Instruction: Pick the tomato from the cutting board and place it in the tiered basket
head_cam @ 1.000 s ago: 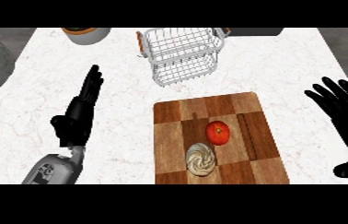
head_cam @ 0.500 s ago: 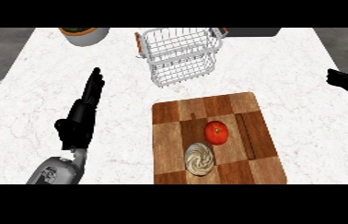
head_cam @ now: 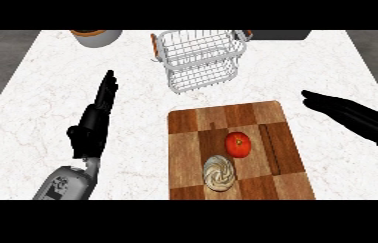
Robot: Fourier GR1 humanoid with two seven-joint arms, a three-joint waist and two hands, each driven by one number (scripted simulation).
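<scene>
A red tomato point(head_cam: 238, 144) lies near the middle of the wooden cutting board point(head_cam: 190, 132), with a pale garlic bulb point(head_cam: 219, 172) just below it. The white wire tiered basket point(head_cam: 199, 60) stands at the back of the counter, beyond the board. My right hand point(head_cam: 343, 112) comes in from the right edge, fingers straight and pointing left, level with the board's top right corner and apart from the tomato. My left hand point(head_cam: 94, 118) rests open on the left side, fingers pointing away from me, holding nothing.
A grey pot with a brown rim point(head_cam: 96, 36) sits at the back left. A dark object point(head_cam: 279, 34) lies at the back right behind the basket. The white marble counter point(head_cam: 44, 87) ends at both sides against a dark floor.
My right hand slid out to the right edge, then came back in, now reaching left with straight fingers toward the board's upper right corner. The left hand, tomato and garlic have not moved.
</scene>
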